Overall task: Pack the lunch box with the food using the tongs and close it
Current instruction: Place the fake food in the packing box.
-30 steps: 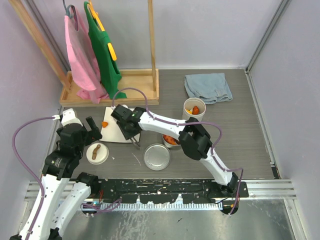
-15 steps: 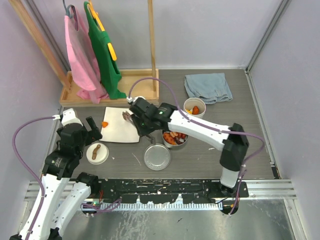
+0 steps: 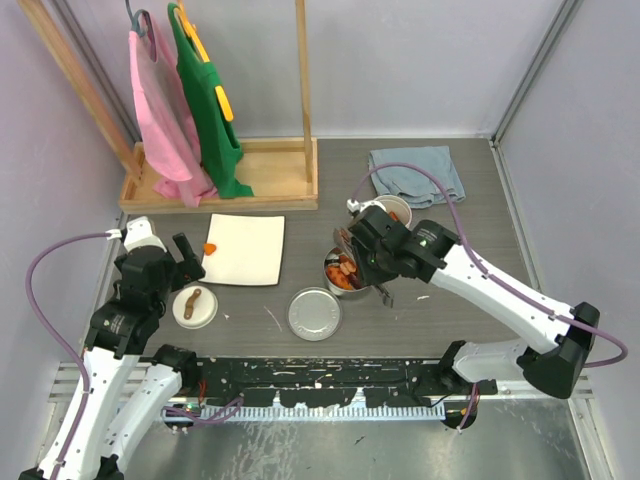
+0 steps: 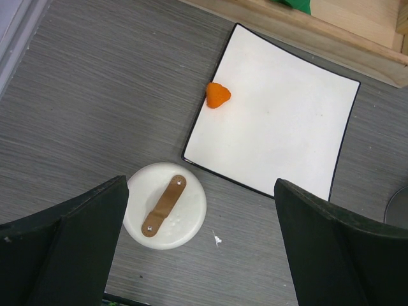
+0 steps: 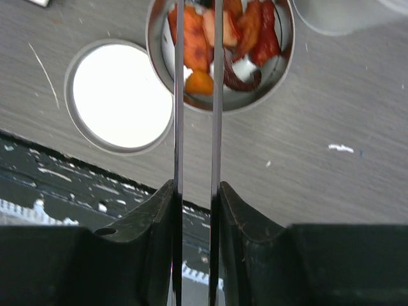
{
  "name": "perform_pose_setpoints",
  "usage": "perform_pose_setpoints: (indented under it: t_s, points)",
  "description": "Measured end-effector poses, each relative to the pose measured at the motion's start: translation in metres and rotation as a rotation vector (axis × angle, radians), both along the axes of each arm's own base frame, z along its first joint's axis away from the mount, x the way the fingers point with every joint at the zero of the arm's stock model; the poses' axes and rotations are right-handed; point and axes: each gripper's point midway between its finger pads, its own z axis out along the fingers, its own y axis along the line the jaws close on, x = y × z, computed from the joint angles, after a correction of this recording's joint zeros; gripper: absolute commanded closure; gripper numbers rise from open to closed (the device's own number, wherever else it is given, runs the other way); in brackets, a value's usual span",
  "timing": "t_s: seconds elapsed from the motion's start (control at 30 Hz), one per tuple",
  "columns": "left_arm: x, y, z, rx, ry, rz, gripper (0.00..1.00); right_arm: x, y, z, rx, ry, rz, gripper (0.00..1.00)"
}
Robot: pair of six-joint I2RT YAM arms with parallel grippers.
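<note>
My right gripper (image 3: 371, 264) (image 5: 196, 191) is shut on the grey metal tongs (image 5: 179, 95), whose two arms run parallel and slightly apart over the steel tin (image 3: 333, 283) (image 5: 280, 70). The tips leave the right wrist view at its top edge. In the tin lie orange, red and dark food pieces (image 5: 199, 81). Beside the tin is its flat steel lid (image 3: 314, 313) (image 5: 121, 95). The white tub (image 3: 392, 211) stands behind my right arm, partly hidden. My left gripper (image 3: 184, 258) (image 4: 201, 248) hangs open above the white lid with the brown handle (image 4: 166, 205) (image 3: 194, 306).
A white square plate (image 3: 245, 250) (image 4: 280, 127) carries one orange piece (image 3: 210, 248) (image 4: 217, 95) at its left edge. A wooden rack (image 3: 250, 170) with pink and green cloths stands at the back left. A folded blue towel (image 3: 415, 173) lies at the back right.
My right arm has swung right from over the white plate to over the steel tin, taking the tongs along. The left arm has stayed still.
</note>
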Motion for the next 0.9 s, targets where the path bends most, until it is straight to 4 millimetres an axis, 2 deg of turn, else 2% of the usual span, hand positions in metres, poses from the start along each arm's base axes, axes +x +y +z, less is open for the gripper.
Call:
perform_pose_setpoints:
  t_s: [0.13,0.37,0.6,0.7,0.77,0.8,0.9]
  points:
    - [0.000,-0.001,-0.001,-0.001,0.004,-0.003,0.02,-0.018,-0.020,-0.006,-0.045,0.046,-0.010,0.65]
    - [0.001,-0.001,-0.001,-0.002,0.007,-0.006,0.02,-0.036,-0.041,-0.017,-0.131,0.123,-0.025,0.64]
    - [0.001,-0.001,-0.001,-0.002,0.007,-0.006,0.02,-0.044,-0.057,-0.020,-0.196,0.152,-0.038,0.53]
    - [0.001,-0.001,-0.001,-0.002,0.007,-0.006,0.02,-0.041,-0.054,-0.018,-0.194,0.144,-0.036,0.53]
    - [0.001,-0.001,-0.001,-0.002,0.007,-0.006,0.02,-0.034,-0.046,-0.012,-0.179,0.129,-0.034,0.54]
    - [0.001,-0.001,-0.001,-0.002,0.007,-0.006,0.02,-0.028,-0.039,-0.008,-0.164,0.117,-0.032,0.54]
    - [0.001,-0.001,-0.001,-0.002,0.008,-0.006,0.02,-0.005,-0.002,0.010,-0.060,0.068,-0.009,0.54]
